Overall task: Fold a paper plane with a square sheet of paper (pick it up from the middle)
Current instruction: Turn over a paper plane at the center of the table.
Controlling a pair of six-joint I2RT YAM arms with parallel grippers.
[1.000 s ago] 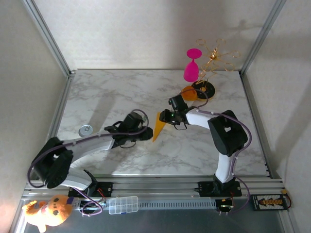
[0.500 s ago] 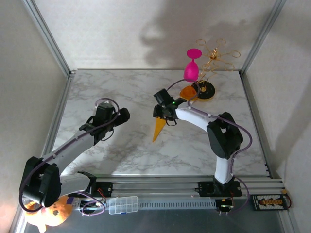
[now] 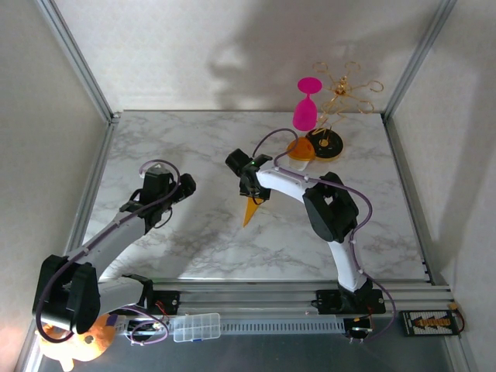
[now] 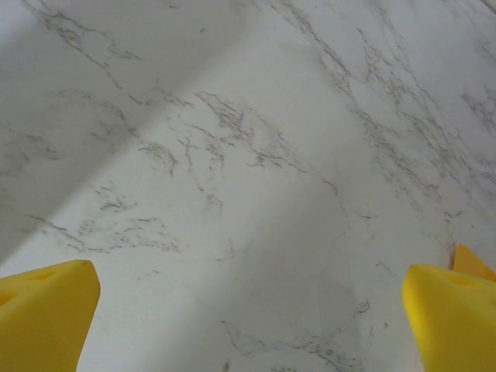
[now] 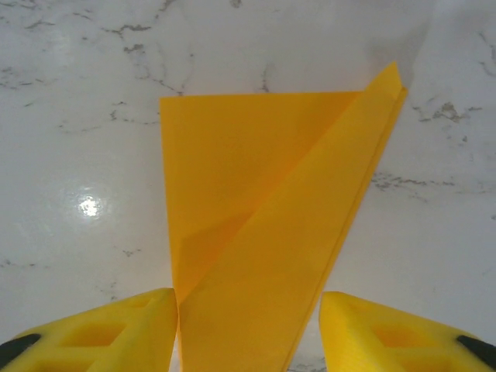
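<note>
Right end effector point(image 5: 248, 310) hovers with fingers point(image 5: 101, 329) spread, straddling the folded orange paper point(image 5: 263, 201), which lies flat on the surface point(image 3: 194, 139) directly beneath and ahead of it. A gap shows beside one finger, so nothing is pinched. Left end effector point(image 4: 248, 310) has its fingers wide apart over bare surface, with the paper off to its right and a corner of it showing past one finger.
</note>
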